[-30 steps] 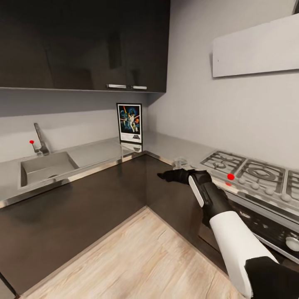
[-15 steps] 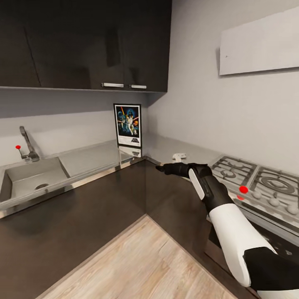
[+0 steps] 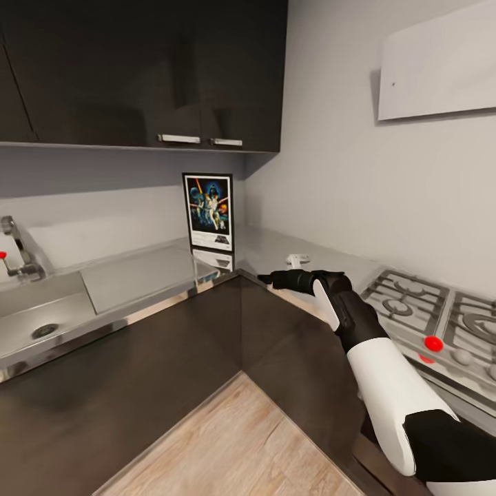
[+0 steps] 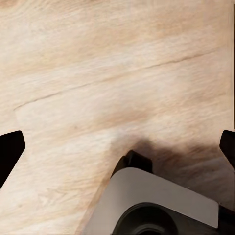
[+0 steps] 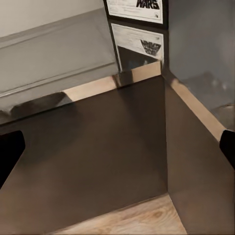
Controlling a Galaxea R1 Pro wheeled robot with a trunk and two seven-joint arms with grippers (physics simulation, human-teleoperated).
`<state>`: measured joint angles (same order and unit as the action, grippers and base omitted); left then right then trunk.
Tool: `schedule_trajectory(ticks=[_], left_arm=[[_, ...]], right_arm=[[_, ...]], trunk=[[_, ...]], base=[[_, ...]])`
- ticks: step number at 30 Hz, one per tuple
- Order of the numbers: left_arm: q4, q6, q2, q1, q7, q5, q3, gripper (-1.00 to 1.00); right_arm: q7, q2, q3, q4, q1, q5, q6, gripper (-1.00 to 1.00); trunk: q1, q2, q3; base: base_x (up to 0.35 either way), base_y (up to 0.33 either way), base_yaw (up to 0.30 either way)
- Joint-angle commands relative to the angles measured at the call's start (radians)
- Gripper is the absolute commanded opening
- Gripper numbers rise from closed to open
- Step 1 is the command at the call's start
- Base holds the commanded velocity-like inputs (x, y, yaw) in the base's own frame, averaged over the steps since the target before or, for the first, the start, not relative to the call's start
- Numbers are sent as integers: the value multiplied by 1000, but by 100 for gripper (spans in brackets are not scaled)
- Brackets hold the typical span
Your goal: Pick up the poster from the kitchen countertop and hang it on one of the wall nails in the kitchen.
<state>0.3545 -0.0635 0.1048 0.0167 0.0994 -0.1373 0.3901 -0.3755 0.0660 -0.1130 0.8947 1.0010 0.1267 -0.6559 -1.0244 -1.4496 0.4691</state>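
Countertop (image 3: 138, 272) corner — poster (image 3: 209, 211) top cropped wrist-side

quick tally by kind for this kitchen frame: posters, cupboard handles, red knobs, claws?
Posters: 1, poster upright on the kitchen countertop
Cupboard handles: 2
Red knobs: 2, hob, tap
Claws: 1, right claw
Total: 6

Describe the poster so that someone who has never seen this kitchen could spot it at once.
Find the L-shaped silver-grey kitchen countertop under the dark wall cabinets and follow it into its inner corner. The poster stands upright there against the wall. It is the only framed picture on the worktop: thin black frame, white border, dark blue artwork.
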Motion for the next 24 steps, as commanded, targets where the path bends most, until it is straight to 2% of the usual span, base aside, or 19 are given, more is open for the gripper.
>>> schedule_trajectory(ticks=[1, 2, 12, 15, 20, 24], left_arm=[[-1, -6, 1, 0, 8, -10, 4, 100], [-22, -33, 5, 0, 8, -10, 4, 100], [-27, -38, 6, 0, 8, -10, 4, 100], [-27, -38, 6, 0, 8, -10, 4, 100], [-28, -38, 6, 0, 8, -10, 4, 100], [-28, -38, 6, 0, 8, -10, 4, 100]], right_arm=[[4, 0, 0, 0, 1, 10, -7, 100], [3, 0, 0, 2, 0, 11, -8, 100], [3, 0, 0, 2, 0, 10, -8, 100], [3, 0, 0, 2, 0, 11, -8, 100], [3, 0, 0, 3, 0, 10, -8, 100], [3, 0, 0, 3, 0, 10, -8, 100]], trunk=[[-1, 0, 1], [-1, 0, 1], [-1, 0, 1], [-1, 0, 1], [-1, 0, 1], [-1, 0, 1]], base=[[338, 0, 0], [338, 0, 0], [338, 0, 4], [297, 0, 162], [121, 0, 232], [27, 0, 86]])
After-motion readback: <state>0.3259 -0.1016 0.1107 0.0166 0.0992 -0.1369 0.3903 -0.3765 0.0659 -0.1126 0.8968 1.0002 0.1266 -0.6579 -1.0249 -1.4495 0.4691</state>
